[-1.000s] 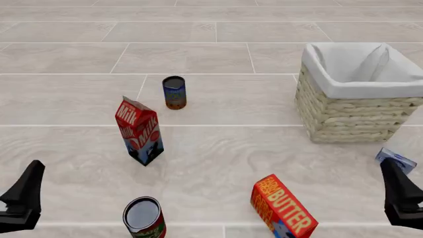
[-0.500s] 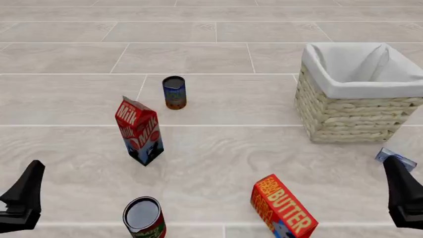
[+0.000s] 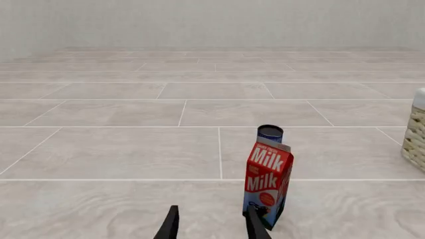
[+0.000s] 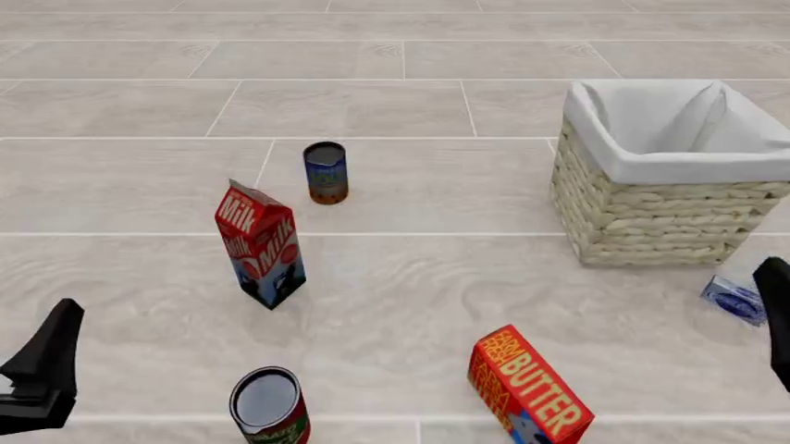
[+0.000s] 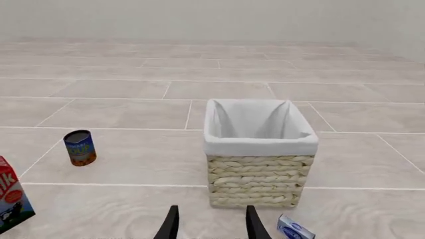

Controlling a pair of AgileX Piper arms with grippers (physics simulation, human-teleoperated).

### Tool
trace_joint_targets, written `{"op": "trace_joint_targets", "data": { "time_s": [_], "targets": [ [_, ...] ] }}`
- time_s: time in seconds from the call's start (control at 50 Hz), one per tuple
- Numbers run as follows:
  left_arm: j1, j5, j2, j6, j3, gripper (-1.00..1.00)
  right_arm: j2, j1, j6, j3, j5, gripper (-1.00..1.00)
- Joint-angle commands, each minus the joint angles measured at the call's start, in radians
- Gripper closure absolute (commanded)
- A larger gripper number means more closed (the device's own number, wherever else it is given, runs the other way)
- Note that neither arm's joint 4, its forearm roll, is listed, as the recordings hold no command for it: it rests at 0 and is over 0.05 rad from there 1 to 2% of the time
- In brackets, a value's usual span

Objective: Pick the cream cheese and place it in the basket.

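The cream cheese [image 4: 735, 301], a small flat light-blue and white box, lies on the floor just in front of the basket's [image 4: 654, 222] near right corner. In the right wrist view the cream cheese [image 5: 296, 230] sits to the side of my right gripper [image 5: 211, 226], outside its fingers, with the basket [image 5: 256, 179] straight ahead. That gripper is open and holds nothing. In the front view my right gripper [image 4: 778, 310] shows at the right edge, close beside the box. My left gripper [image 4: 52, 347] stays low at the front left, and the left gripper [image 3: 212, 229] is open and empty.
A red milk carton [image 4: 261, 245] stands left of centre with a blue can [image 4: 326, 172] behind it. A red-orange BUTTER box [image 4: 528, 388] and a dark-topped can [image 4: 268, 405] stand near the front edge. The milk carton [image 3: 267, 181] is well ahead and to the right of my left fingers.
My right gripper has shifted to the right, toward the frame edge, so the cream cheese now shows almost fully. The left arm and all objects have stayed put.
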Motion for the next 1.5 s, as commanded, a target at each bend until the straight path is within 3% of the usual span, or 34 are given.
{"op": "trace_joint_targets", "data": {
  "time_s": [0.02, 0.12, 0.2, 0.26, 0.4, 0.46, 0.52, 0.64, 0.9, 1.0, 1.08, 1.14, 1.18, 1.22, 1.42, 1.5],
  "targets": [
    [0.0, 0.0, 0.0, 0.0, 0.0, -1.0, 0.126, -0.015, -0.055, -0.143, 0.074, -1.0],
    [0.0, 0.0, 0.0, 0.0, 0.0, -1.0, 0.178, 0.017, -0.074, -0.237, 0.106, -1.0],
    [0.0, 0.0, 0.0, 0.0, 0.0, -1.0, 0.238, -0.001, -0.109, -0.291, 0.12, -1.0],
    [0.0, 0.0, 0.0, 0.0, 0.0, -1.0, 0.26, -0.001, -0.098, -0.318, 0.129, -1.0],
    [0.0, 0.0, 0.0, 0.0, 0.0, -1.0, 0.338, -0.031, -0.16, -0.437, 0.203, -1.0],
    [0.0, 0.0, 0.0, 0.0, 0.0, -1.0, 0.376, -0.039, -0.266, -0.443, 0.236, -1.0],
    [0.0, 0.0, 0.0, 0.0, 0.0, -1.0, 0.382, -0.045, -0.274, -0.463, 0.257, -1.0],
    [0.0, 0.0, 0.0, 0.0, 0.0, -1.0, 0.412, -0.064, -0.376, -0.491, 0.335, -1.0],
    [0.0, 0.0, 0.0, 0.0, 0.0, -1.0, 0.478, -0.112, -0.519, -0.601, 0.451, -1.0],
    [0.0, 0.0, 0.0, 0.0, 0.0, -1.0, 0.511, -0.118, -0.618, -0.614, 0.51, -1.0],
    [0.0, 0.0, 0.0, 0.0, 0.0, -1.0, 0.55, -0.177, -0.739, -0.604, 0.52, -1.0],
    [0.0, 0.0, 0.0, 0.0, 0.0, -1.0, 0.57, -0.191, -0.752, -0.626, 0.526, -1.0],
    [0.0, 0.0, 0.0, 0.0, 0.0, -1.0, 0.593, -0.244, -0.837, -0.591, 0.51, -1.0],
    [0.0, 0.0, 0.0, 0.0, 0.0, -1.0, 0.619, -0.251, -0.833, -0.613, 0.515, -1.0],
    [0.0, 0.0, 0.0, 0.0, 0.0, -1.0, 0.69, -0.336, -0.948, -0.589, 0.487, -1.0],
    [0.0, 0.0, 0.0, 0.0, 0.0, -1.0, 0.739, -0.342, -0.95, -0.59, 0.474, -1.0]
  ]
}}
